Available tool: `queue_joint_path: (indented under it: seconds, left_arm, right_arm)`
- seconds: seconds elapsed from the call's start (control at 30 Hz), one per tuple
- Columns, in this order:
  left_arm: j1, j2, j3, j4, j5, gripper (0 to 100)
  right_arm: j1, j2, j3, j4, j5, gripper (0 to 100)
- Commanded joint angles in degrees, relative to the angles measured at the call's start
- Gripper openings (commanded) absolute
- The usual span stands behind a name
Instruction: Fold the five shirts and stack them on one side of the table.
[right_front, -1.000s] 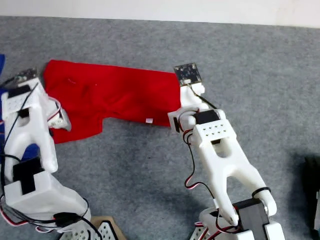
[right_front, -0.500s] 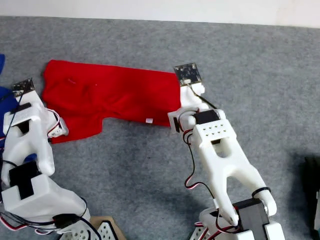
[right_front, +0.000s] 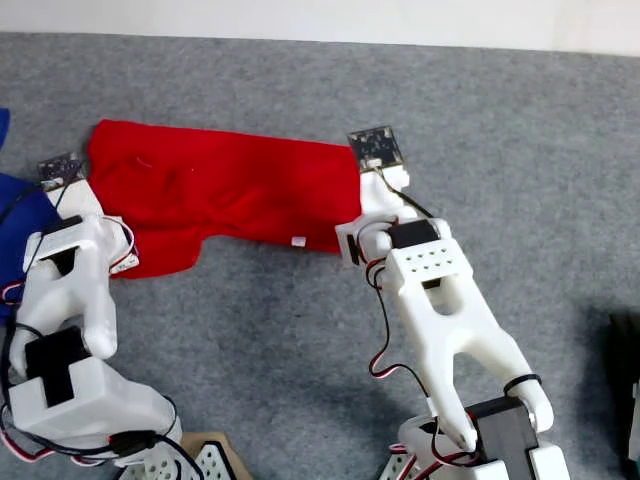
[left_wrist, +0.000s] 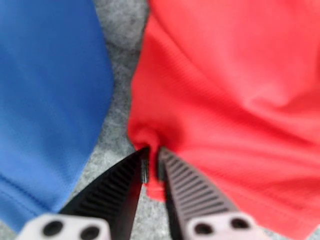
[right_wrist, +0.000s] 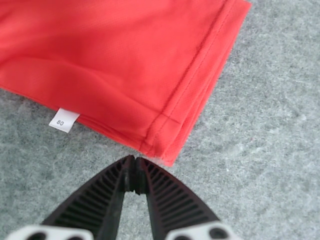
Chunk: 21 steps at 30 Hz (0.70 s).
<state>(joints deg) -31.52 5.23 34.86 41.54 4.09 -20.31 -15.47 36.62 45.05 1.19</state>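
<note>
Fabric of the red shirt (left_wrist: 225, 85) is bunching in the left claw (left_wrist: 151, 167), clamped on it; right claw (right_wrist: 134, 176) is sitting pressed together beside its corner.

Matt, finely knitted cloth of red shirt (right_front: 220, 190) and blue shirt (left_wrist: 45, 100); rough, fuzzy grey table (right_front: 300, 330) surface

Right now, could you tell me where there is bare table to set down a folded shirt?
The widest bare patch is the grey table right of the right arm and the red shirt. A smaller one lies between the two arms. The left edge is crowded: blue shirt, left gripper and red shirt meet there.
</note>
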Motion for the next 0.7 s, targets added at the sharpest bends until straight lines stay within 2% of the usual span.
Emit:
queue_joint_path:
  seconds: [0.0, 0.3, 0.4, 0.5, 0.67]
  left_arm:
    - [1.0, -0.8, -0.2, -0.7, -0.1, 1]
    - [5.8, -13.8, -1.2, 4.2, 0.1, 1]
    - [6.5, -18.7, -2.8, 4.1, 5.9, 1]
    - [6.8, -18.1, -8.0, 6.0, 11.0, 1]
    - [8.7, -7.3, -21.7, 11.9, 11.4, 1]
  right_arm:
    - [-0.6, -2.0, -0.2, -0.9, -0.6, 0.9]
    - [-0.6, -2.0, -0.2, -0.9, -0.5, 0.9]
    - [-0.6, -2.0, -0.2, -0.9, -0.5, 0.9]
    - [-0.6, -2.0, -0.2, -0.9, -0.5, 0.9]
    - [-0.6, -2.0, -0.1, -0.9, -0.5, 0.9]
